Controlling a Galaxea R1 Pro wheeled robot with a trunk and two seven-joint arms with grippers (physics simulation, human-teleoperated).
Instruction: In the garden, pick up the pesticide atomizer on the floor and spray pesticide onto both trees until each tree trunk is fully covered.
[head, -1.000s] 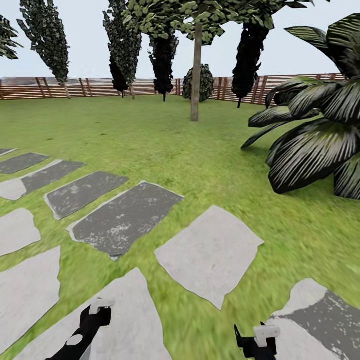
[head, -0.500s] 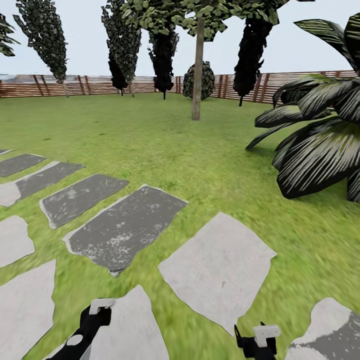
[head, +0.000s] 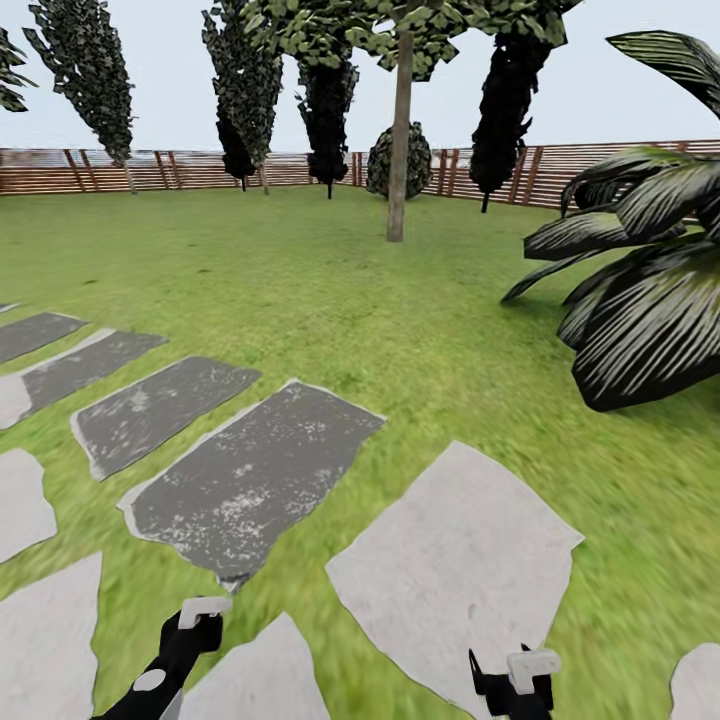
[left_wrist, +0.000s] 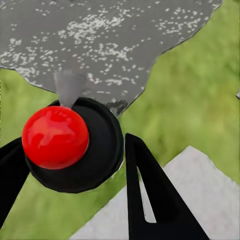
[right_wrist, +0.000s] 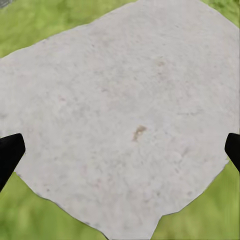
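The view has rolled forward; stepping stones (head: 455, 570) slide nearer on the lawn (head: 330, 290). Far ahead of both grippers stands a tree (head: 398, 150). Right gripper (right_wrist: 120, 150) spread wide, empty; left gripper (left_wrist: 75, 165) apart around a black, red-topped object (left_wrist: 75, 145), contact unclear.

Green lawn (head: 400, 330) is laid with grey stepping stones (head: 250, 470); a pale stone (right_wrist: 125, 115) is seen between the right fingertips.

The stepping stones (head: 455, 560) look like rough matt stone, some pale, some dark grey with white speckles (head: 250, 470). The fence (head: 200, 170) is brown slatted wood, and the red ball (left_wrist: 55, 136) looks smooth and glossy on a matt black disc (left_wrist: 100, 150).
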